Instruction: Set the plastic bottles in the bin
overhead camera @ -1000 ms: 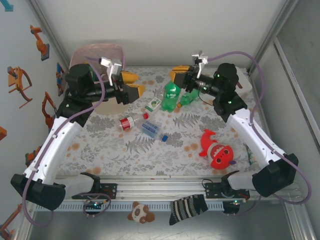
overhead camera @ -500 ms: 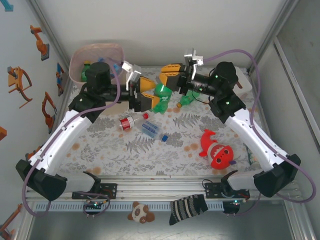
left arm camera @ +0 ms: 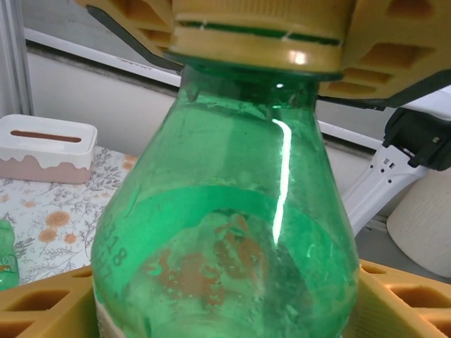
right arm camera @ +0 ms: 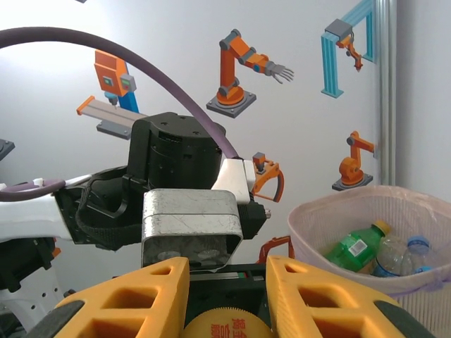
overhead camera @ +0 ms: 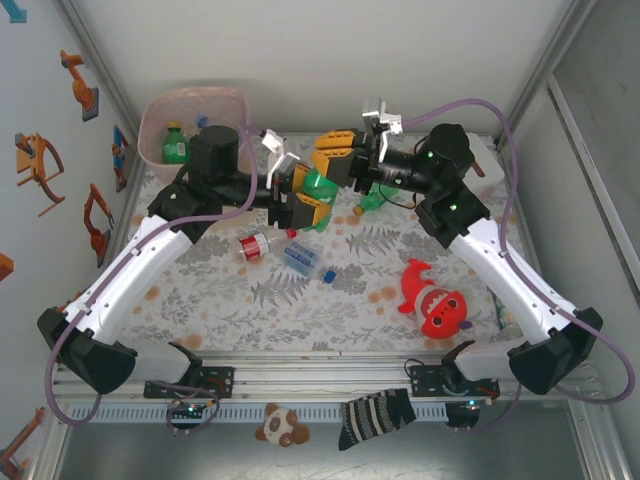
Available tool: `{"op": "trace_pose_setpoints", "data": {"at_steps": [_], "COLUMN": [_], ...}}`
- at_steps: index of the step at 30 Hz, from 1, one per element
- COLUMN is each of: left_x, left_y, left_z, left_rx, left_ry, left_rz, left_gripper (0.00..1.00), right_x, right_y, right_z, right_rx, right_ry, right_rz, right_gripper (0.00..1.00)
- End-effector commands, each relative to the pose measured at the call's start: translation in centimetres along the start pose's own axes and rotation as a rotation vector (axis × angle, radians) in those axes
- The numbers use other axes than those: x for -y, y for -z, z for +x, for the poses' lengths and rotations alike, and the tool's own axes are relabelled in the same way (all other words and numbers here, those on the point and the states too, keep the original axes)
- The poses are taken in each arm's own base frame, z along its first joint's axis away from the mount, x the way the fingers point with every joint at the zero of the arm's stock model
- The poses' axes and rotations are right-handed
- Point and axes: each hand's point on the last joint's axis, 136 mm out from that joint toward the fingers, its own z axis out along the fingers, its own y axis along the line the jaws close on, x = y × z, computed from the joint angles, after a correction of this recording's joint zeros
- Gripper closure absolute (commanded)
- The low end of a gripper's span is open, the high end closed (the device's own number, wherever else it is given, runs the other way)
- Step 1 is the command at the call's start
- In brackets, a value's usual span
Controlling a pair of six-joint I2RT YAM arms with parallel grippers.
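A table (overhead camera: 220, 290) under a flowered cloth stands inside white walls, with robot stickers on the left wall. From above, the bin (overhead camera: 147, 125) is at the far left corner, its pink liner open and a green bottle lying inside. Near the middle far side the two arms meet over the cloth. The green bottle (overhead camera: 320, 185) hangs between the left gripper (overhead camera: 305, 193) and the right gripper (overhead camera: 328, 165), well apart from the bin. On the cloth below lie a red-labelled bottle (overhead camera: 255, 243) and a blue-labelled bottle (overhead camera: 300, 260). A red plush toy (overhead camera: 437, 303) lies to the right.

From the left wrist, the green bottle's body takes up most of the picture. The right gripper's yellow fingers (left arm camera: 394, 42) are clamped on its yellow cap (left arm camera: 261, 35) at the top. The left gripper's own fingers (left arm camera: 35, 306) sit low on either side of the bottle's body, parted wide and close against it. Whether they press on it or only flank it cannot be told. A white box (left arm camera: 46, 144) stands on the cloth behind.

From the right wrist, the two yellow fingers (right arm camera: 134, 303) are closed on the cap, with the left arm's wrist just beyond. The bin stands at the right, with bottles in its liner.
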Motion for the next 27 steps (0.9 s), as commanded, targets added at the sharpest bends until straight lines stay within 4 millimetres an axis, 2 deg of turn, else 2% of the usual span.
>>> {"op": "trace_pose_setpoints", "data": {"at_steps": [1, 6, 11, 14, 16, 20, 23, 27], "left_x": [1.1, 1.0, 0.9, 0.9, 0.8, 0.1, -0.7, -2.1], "left_y": [0.3, 0.3, 0.3, 0.4, 0.4, 0.9, 1.3, 2.3], "left_z": [-1.2, -1.3, -1.4, -1.5, -1.4, -1.5, -1.5, -1.7], "left_rx": [0.016, 0.018, 0.020, 0.023, 0.019, 0.018, 0.013, 0.013], "left_ry": [-0.060, -0.071, -0.082, -0.088, -0.090, -0.102, -0.103, -0.092], "left_rz": [0.022, 0.016, 0.013, 0.005, -0.005, -0.068, -0.116, -0.197], "left_gripper": [0.29, 0.34, 0.45, 0.46, 0.46, 0.45, 0.46, 0.47], "right_x": [-2.1, -2.3, -2.2, -2.2, -2.2, -2.1, -1.9, -1.4], "right_y": [0.4, 0.3, 0.3, 0.3, 0.3, 0.6, 1.0, 1.9], "right_z": [-2.7, -2.6, -2.5, -2.4, -2.4, -2.3, -2.0, -1.8], "right_rx": [0.045, 0.041, 0.035, 0.034, 0.031, 0.022, 0.004, -0.016], "right_ry": [0.076, 0.072, 0.072, 0.070, 0.067, 0.075, 0.087, 0.117], "right_rz": [-0.039, -0.044, -0.037, -0.035, -0.031, -0.010, 0.026, 0.108], "right_gripper": [0.88, 0.88, 0.89, 0.87, 0.79, 0.51, 0.40, 0.32]}}
